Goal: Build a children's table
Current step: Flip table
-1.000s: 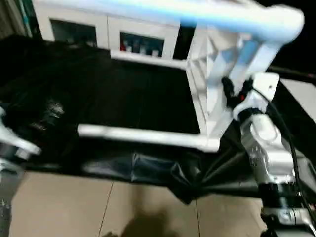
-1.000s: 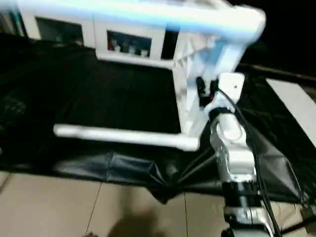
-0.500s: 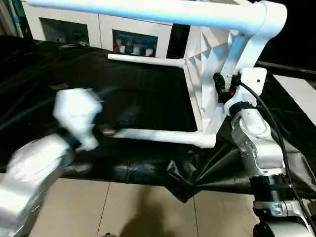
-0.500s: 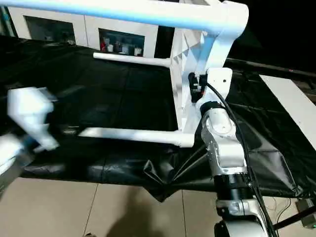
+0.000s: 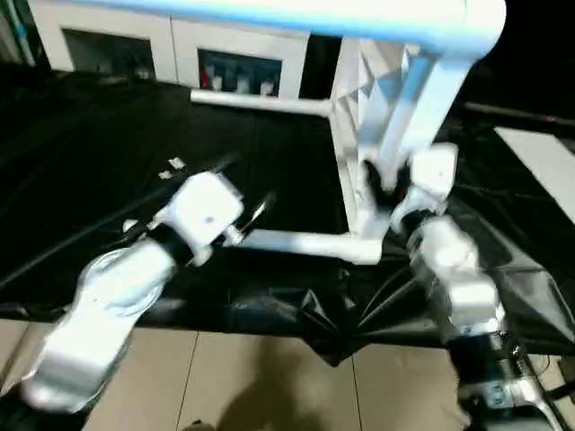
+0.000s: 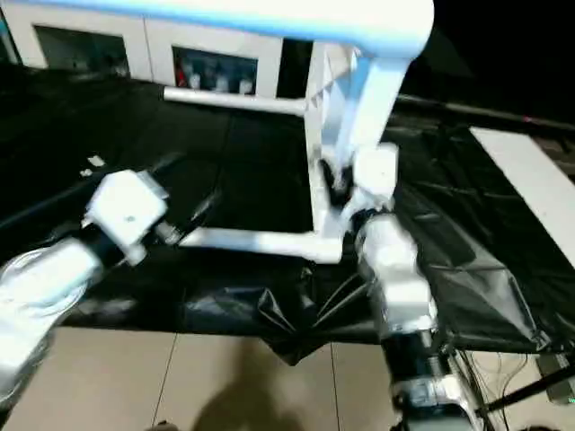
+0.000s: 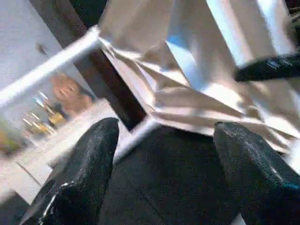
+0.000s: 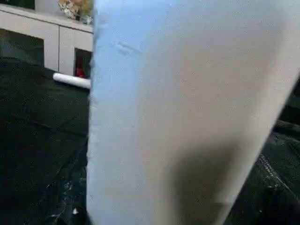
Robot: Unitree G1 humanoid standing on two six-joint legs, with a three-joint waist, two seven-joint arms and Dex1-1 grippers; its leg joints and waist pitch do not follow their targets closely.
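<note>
Standing on its edge on the black-draped counter (image 5: 108, 206), the children's table (image 5: 368, 117) faced us with its ribbed underside, legs jutting sideways toward our left. We counted three legs: one (image 5: 296, 18) across the top, one (image 5: 260, 103) farther back, one (image 5: 301, 242) lying low along the counter's near side.

Our right gripper (image 5: 382, 180) pressed against the tabletop's near edge; we could not tell how far its fingers were parted or whether they gripped anything. Our left gripper (image 7: 164, 154) hung close to the low leg with its fingers (image 7: 86, 159) spread wide and empty, the ribbed underside just beyond them.

To do this step well, we judged the left fingers should straddle the low leg squarely before closing, while the right side steadied the tabletop against tipping.

Behind the counter stood a white cabinet (image 5: 180, 54); small colourful items, too blurred to name, sat behind its glass doors.
</note>
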